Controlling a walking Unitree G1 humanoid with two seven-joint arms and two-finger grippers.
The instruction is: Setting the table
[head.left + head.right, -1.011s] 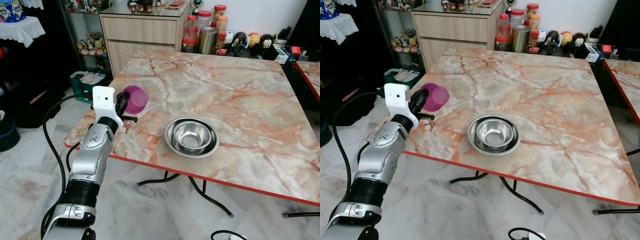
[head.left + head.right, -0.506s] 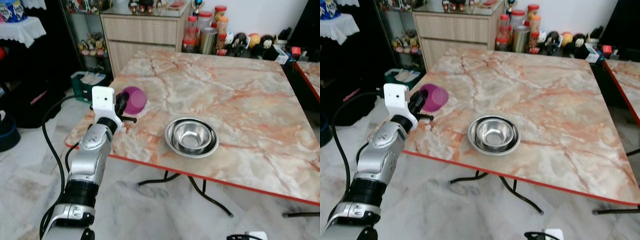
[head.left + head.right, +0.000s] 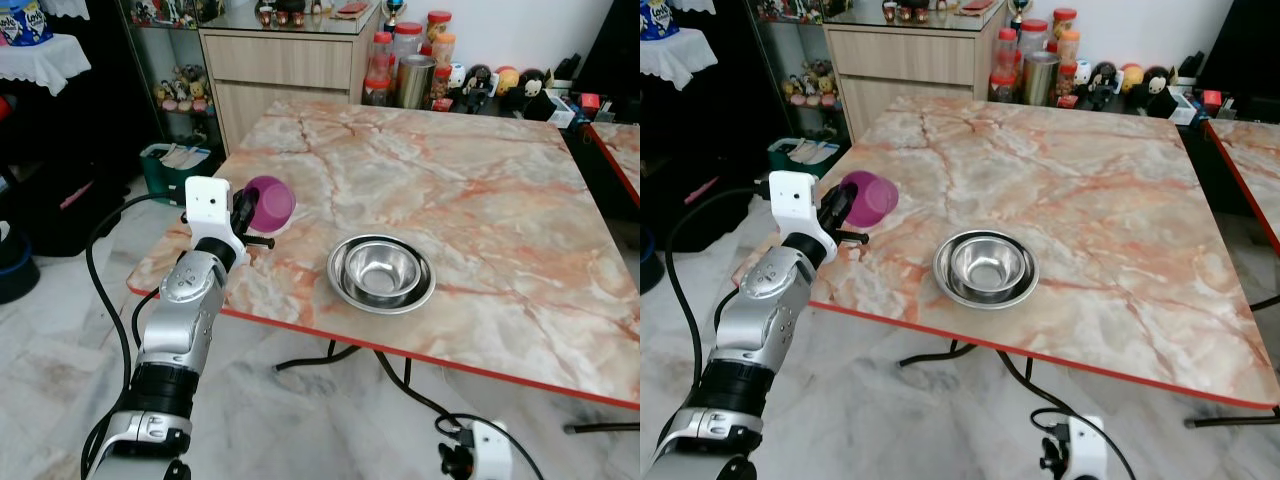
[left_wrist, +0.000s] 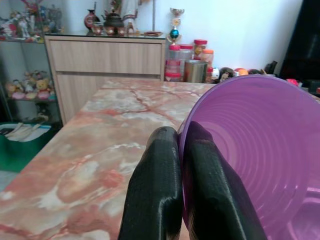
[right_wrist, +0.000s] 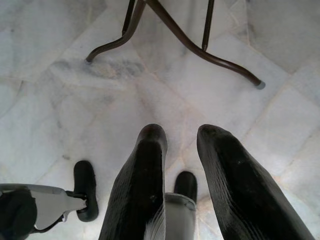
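Observation:
A purple plastic bowl hangs tilted on its side over the left edge of the marble table. My left gripper is shut on its rim. In the left wrist view both fingers pinch the rim of the purple bowl. Two nested steel bowls sit near the table's front edge, right of the purple bowl. My right gripper is low, under the table's front edge, open over the floor with nothing between its fingers.
Jars, a steel canister and small figurines line the table's far edge, right of a wooden cabinet. A green basket stands on the floor at the left. The table's dark legs spread over the tiles. A second table's corner is at the right.
My right arm has come into view at the bottom of the eye views. The left gripper and purple bowl have not moved.

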